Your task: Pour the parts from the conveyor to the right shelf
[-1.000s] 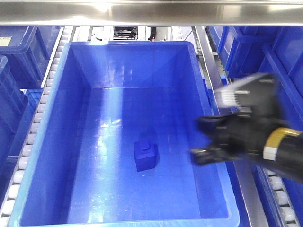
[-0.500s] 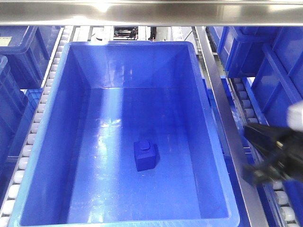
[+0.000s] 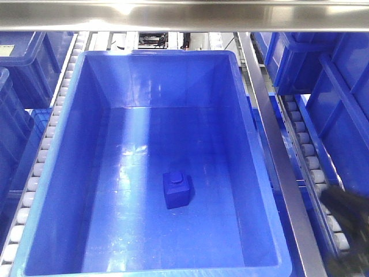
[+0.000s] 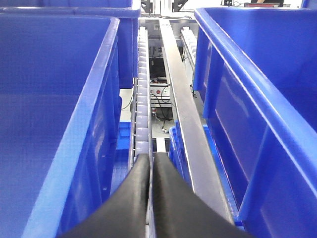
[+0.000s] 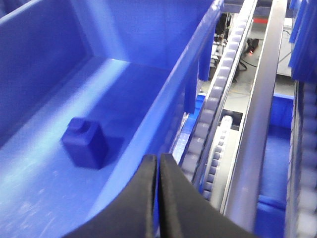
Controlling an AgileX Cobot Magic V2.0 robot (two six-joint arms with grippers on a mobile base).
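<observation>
One blue part, a small block with a round knob, lies on the floor of the big blue bin on the right shelf. In the right wrist view the part sits left of and beyond my right gripper, which is shut on nothing to the right of the bin. From the front, only a dark blur of the right arm shows at the bottom right. My left gripper is shut and empty over a roller rail between two bins. The conveyor is out of view.
Steel rails with white rollers run beside the bin. More blue bins stand right and left. A steel crossbar spans the top. Cables and equipment lie below the shelf.
My right arm has drawn back from over the bin's right side toward the lower right and now barely shows in the front view. The part has not moved.
</observation>
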